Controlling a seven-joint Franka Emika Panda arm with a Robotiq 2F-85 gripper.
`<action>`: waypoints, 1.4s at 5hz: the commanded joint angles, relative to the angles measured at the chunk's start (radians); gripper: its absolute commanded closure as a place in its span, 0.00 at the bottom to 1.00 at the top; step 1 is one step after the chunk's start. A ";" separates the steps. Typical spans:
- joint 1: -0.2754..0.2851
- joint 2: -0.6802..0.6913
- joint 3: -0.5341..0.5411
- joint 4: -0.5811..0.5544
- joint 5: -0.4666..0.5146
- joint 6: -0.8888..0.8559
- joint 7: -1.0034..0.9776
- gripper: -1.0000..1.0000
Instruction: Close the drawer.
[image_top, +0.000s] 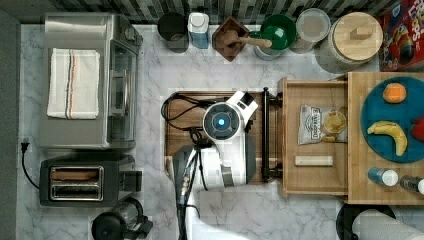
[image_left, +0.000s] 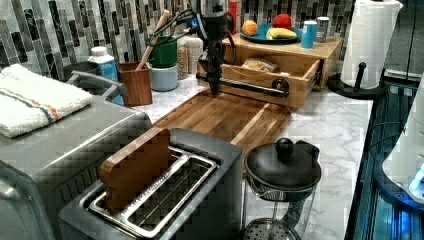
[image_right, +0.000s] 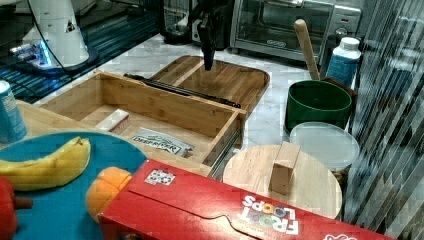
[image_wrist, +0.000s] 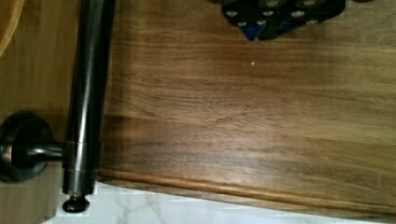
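The light-wood drawer (image_top: 314, 182) stands pulled out of its cabinet toward the top view's left, and it holds a chip bag (image_top: 316, 125) and a small wood block (image_top: 313, 160). Its long black bar handle (image_top: 265, 135) runs across the front. My gripper (image_left: 215, 89) hangs point-down, shut on nothing, just in front of the handle (image_left: 250, 86) near one end of the bar. In the right view my gripper (image_right: 207, 64) is above the dark board, beyond the drawer (image_right: 160, 107). The wrist view has the handle (image_wrist: 88, 93) close beside my gripper (image_wrist: 254, 32).
A dark brown cutting board (image_top: 180, 150) lies under the arm. A toaster oven (image_top: 85, 80), a toaster (image_top: 75, 182) and a French press (image_left: 282, 175) sit at the top view's left. Jars and a green pot (image_top: 277, 30) line the back wall. A fruit plate (image_top: 370, 130) tops the cabinet.
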 joint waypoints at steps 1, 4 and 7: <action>-0.089 0.032 -0.059 0.020 -0.014 0.032 -0.176 1.00; -0.213 0.097 -0.069 0.096 0.010 0.054 -0.346 1.00; -0.342 0.149 -0.111 0.271 0.095 -0.071 -0.563 1.00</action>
